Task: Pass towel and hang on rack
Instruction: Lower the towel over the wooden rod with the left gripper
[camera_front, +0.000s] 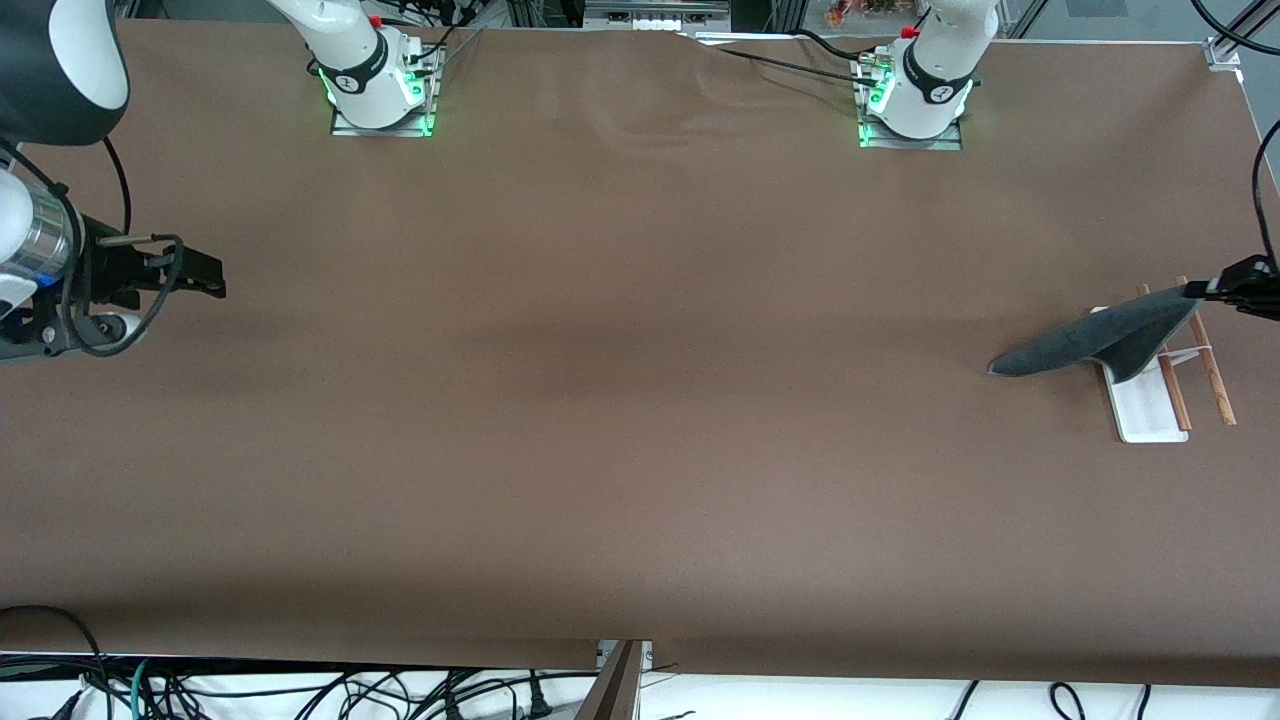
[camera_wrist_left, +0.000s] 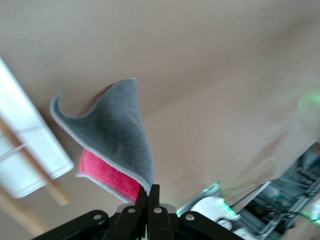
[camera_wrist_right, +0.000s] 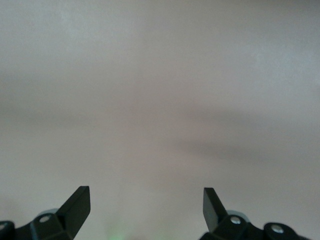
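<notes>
Towel (camera_front: 1100, 340): corner pinched in closed L gripper (camera_front: 1205, 290) over rack (camera_front: 1160, 395). R gripper (camera_front: 212, 278): waits, fingers wide apart, empty.

I see a brown cloth (camera_front: 600, 400) spread over the whole table, rippled into shallow wrinkles near the edge where the bases stand. Along the edge nearest the front camera, black cables (camera_front: 300, 690) lie tangled on a white surface (camera_front: 850, 700) below the table. One teal cable (camera_front: 138, 680) runs among them toward the right arm's end.
</notes>
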